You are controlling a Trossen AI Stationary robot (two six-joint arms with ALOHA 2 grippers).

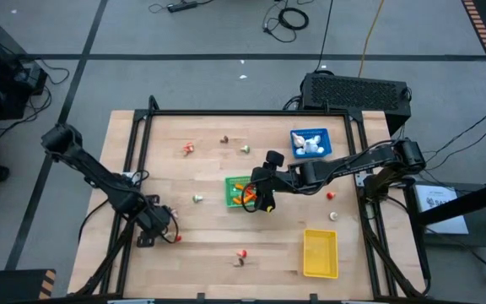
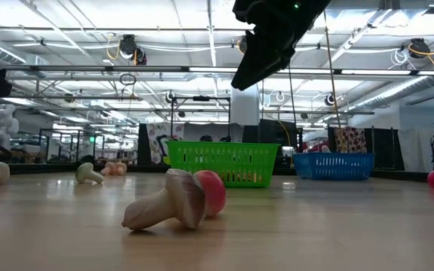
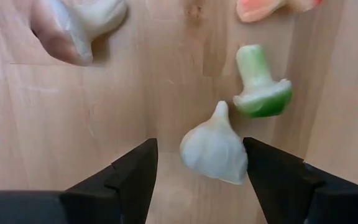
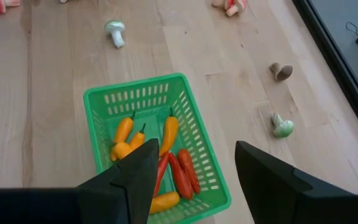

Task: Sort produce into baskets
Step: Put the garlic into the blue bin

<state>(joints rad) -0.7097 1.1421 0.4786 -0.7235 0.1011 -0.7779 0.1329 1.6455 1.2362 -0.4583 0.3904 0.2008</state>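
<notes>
Green basket [image 1: 238,192] mid-tabletop holds orange and red peppers [image 4: 166,163]; blue basket [image 1: 310,142] far right holds white pieces; yellow basket [image 1: 320,253] near right; small mushrooms [image 1: 197,198] lie scattered.

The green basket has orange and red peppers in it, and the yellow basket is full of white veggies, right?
Not quite. The yellow basket is empty in the high view. The white pieces sit in the blue basket. You're right about the green basket: the right wrist view shows its orange and red peppers.
</notes>
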